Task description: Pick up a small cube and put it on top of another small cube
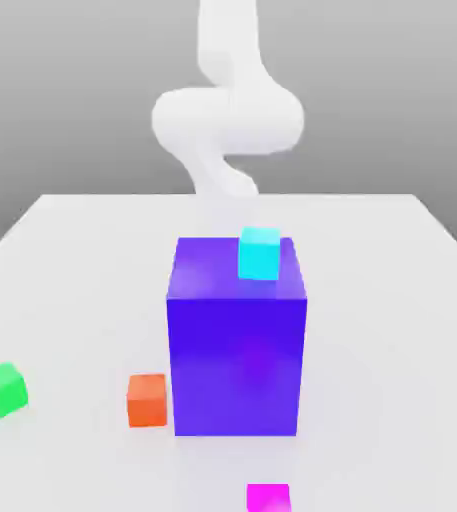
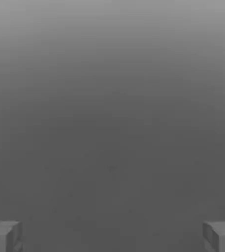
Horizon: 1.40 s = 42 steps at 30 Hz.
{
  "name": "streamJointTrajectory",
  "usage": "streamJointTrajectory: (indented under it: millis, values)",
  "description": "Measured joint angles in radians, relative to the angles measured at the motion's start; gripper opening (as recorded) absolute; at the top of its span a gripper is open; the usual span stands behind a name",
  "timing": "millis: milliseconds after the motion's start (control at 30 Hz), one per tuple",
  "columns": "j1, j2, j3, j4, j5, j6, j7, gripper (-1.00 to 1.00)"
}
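Fingers [image 2: 112, 237] wide apart, empty | small cube [image 1: 269, 497]: bright magenta, cut by frame edge, perhaps flat-topped

The tool [image 2: 112, 237] stands open before a plain grey expanse, its nature unclear.

In the exterior view we get bright, washed-out light, the arm [image 1: 230, 120] nearly bleaching into the pale table [image 1: 372, 300] near its far edge, while in the hand view we see dim grey darkening downward in a smooth gradient.
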Motion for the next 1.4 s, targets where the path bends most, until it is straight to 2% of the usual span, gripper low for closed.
streamJointTrajectory:
  millis: [333,467,633,800,967,1167,1333,1400]
  values:
    - [0.084,0.386,-0.069,0.017,0.317,-0.022,0.167,0.0]
    - [0.095,0.53,-0.061,0.022,0.394,-0.022,0.266,0.0]
    - [0.114,0.695,-0.047,0.022,0.442,0.002,0.423,0.0]
    - [0.136,0.834,-0.048,0.015,0.443,0.053,0.61,0.0]
    - [0.171,0.943,-0.07,0.004,0.403,0.127,0.821,0.0]
    - [0.246,1.027,-0.138,-0.014,0.307,0.235,1.101,0.0]
    - [0.355,1.058,-0.244,-0.03,0.191,0.33,1.355,0.0]
    - [0.378,1.092,-0.26,-0.026,0.177,0.376,1.405,0.0]
